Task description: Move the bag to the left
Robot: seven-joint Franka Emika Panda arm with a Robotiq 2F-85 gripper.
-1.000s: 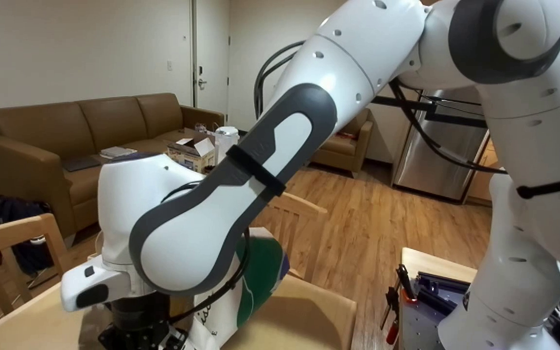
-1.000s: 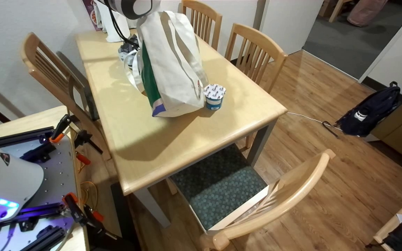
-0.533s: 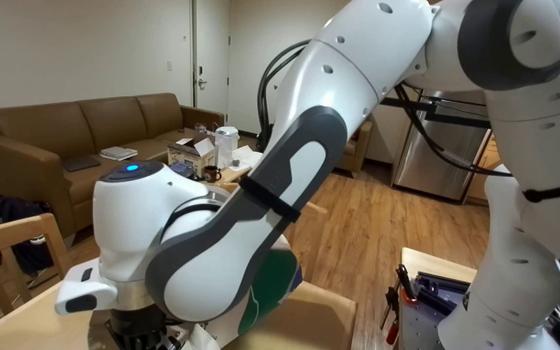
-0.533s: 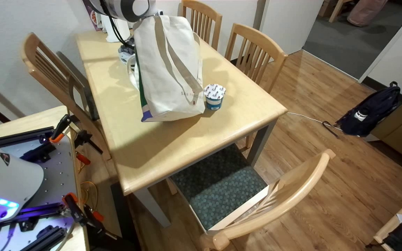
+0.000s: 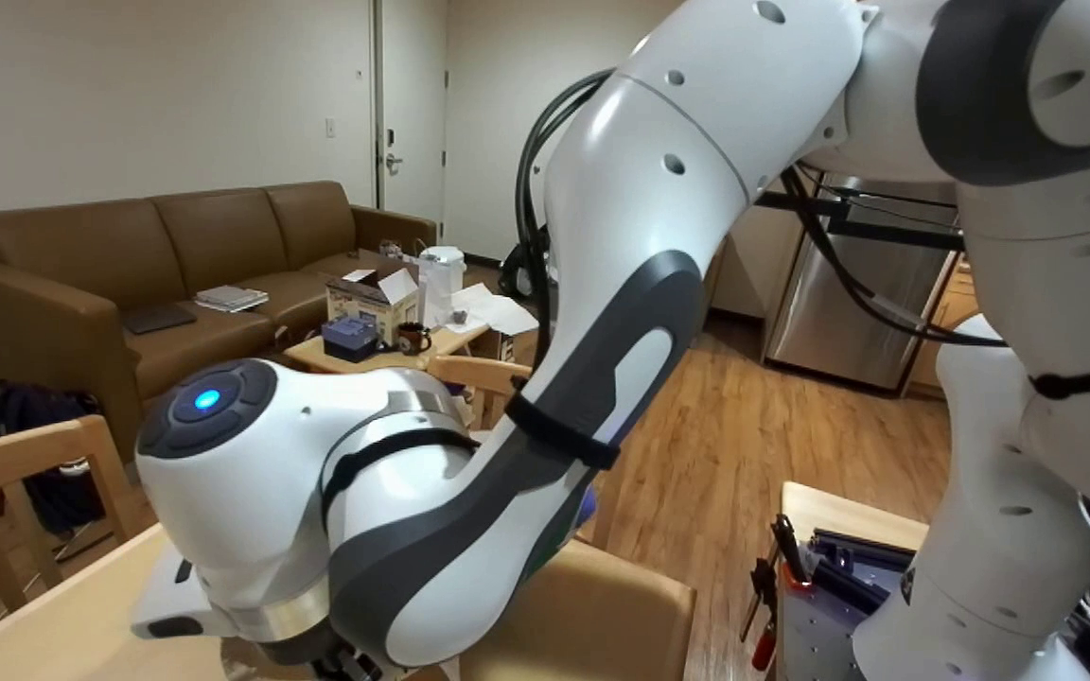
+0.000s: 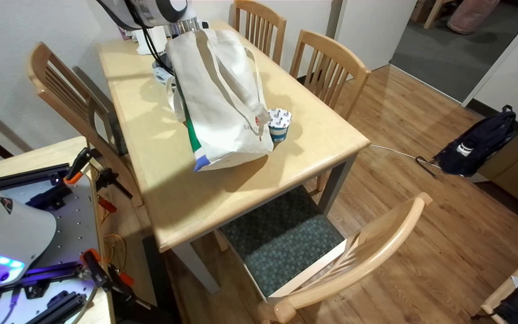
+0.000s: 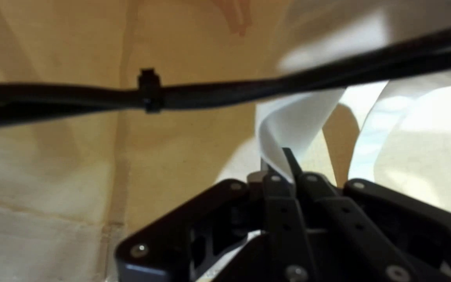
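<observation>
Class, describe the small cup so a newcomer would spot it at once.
In an exterior view, find the pale wooden table. Just right of the large cream bag in that picture, partly overlapped by it, stands the cup. Its white, dark-figured top and blue side set it apart from the soft, handled bag.

Along a pale wall [image 5: 157, 95] we saw a brown sofa [image 5: 81, 255], with a white door [image 5: 413, 104] near its far end; across the wood floor [image 5: 725, 426] stood a steel fridge [image 5: 815, 322]. In an exterior view we counted four wooden chairs [image 6: 340, 53] around the surface [image 6: 326, 135], the nearest with a dotted dark seat [image 6: 281, 243]. A broad shadow [image 6: 189, 195] darkened part of that surface, and beyond the chairs grey carpet [image 6: 443, 58] met the wood floor.
</observation>
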